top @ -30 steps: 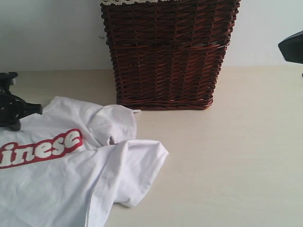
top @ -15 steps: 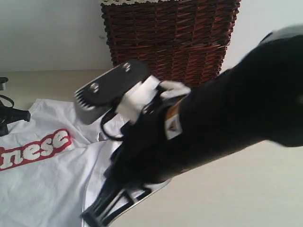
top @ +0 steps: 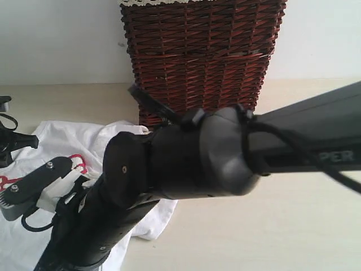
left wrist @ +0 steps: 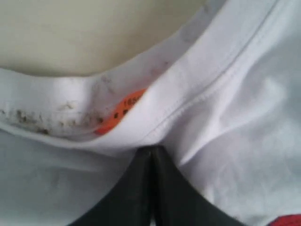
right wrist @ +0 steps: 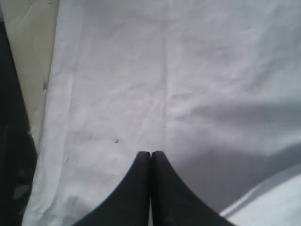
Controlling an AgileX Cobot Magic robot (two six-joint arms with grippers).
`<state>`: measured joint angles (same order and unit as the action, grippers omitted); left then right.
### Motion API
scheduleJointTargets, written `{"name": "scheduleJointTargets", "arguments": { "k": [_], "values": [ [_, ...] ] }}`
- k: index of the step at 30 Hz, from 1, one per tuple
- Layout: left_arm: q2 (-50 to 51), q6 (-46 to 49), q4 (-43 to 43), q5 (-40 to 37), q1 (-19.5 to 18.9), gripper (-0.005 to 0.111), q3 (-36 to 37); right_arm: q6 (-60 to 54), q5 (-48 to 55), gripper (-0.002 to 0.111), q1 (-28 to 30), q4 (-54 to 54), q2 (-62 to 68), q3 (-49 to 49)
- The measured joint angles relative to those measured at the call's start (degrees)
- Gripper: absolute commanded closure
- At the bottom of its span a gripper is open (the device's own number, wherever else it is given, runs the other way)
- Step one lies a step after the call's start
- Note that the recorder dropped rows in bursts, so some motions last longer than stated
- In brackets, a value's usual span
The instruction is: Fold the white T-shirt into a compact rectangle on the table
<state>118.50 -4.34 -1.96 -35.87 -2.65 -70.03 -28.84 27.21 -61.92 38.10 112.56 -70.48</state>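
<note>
The white T-shirt (top: pixel 73 141) is lying rumpled on the bench (top: pixel 282 226) in the lower left of the exterior frame. Scraps of its red lettering (top: pixel 78 164) are showing just beside the arm. The right arm (top: pixel 237 152) is reaching in from the right edge and crossing the middle down to the lower left corner, covering much of the shirt. A grey plate (top: pixel 34 187) with two screws at the arm's front end is hanging over the cloth.

Behind, in the upper middle of the frame, a dark wicker basket (top: pixel 203 56) is standing on the bench against the pale wall (top: pixel 56 39). A strip of lace trim (top: pixel 141 3) is peeking over its rim. The basket is sitting apart from the shirt.

In the left wrist view, the left tool (left wrist: pixel 151 150) is showing its jaws pressed fully together. Its tips are biting into the fold of the shirt's collar (left wrist: pixel 188 94), so it is gripping the shirt there. The small orange tag (left wrist: pixel 123 110) is lying inside the neckline, just beyond the tips.

In the right wrist view, the right tool (right wrist: pixel 150 155) is also standing with jaws fully closed. Its tips are above a flat, lightly creased stretch of the white cloth. I cannot tell whether any fabric is caught between them.
</note>
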Motion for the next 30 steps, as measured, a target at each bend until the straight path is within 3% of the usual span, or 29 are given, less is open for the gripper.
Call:
{"name": "scheduleJointTargets", "arguments": {
  "k": [3, 7, 10, 14, 20, 30],
  "values": [
    [-0.26, 6.27, 5.98, -0.13, 0.00, 0.107, 0.39, 1.21, 0.81, 0.108, 0.00, -1.19, 3.56, -0.40],
    [-0.22, 20.30, 20.58, -0.45, 1.50, 0.107, 0.10, 7.08, 2.81, 0.108, 0.00, -7.70, 7.22, -0.40],
    [-0.09, 23.40, 23.68, -1.46, 3.72, 0.107, -1.27, 12.96, 4.73, 0.108, 0.00, -14.17, 7.54, -0.92],
    [-0.91, 16.33, 15.11, -1.60, 4.12, 0.107, -3.27, 20.02, 8.75, 0.108, 0.00, -21.56, 7.54, -1.62],
    [1.94, 1.23, -2.34, -3.59, 1.56, 0.107, -3.65, 20.90, 15.00, 0.108, -0.25, -24.59, 6.78, -1.86],
    [3.80, -6.26, -4.59, -5.14, -5.24, 0.107, -4.67, 23.69, 20.43, 0.108, -1.68, -32.70, -2.26, 10.78]
  ]
}}
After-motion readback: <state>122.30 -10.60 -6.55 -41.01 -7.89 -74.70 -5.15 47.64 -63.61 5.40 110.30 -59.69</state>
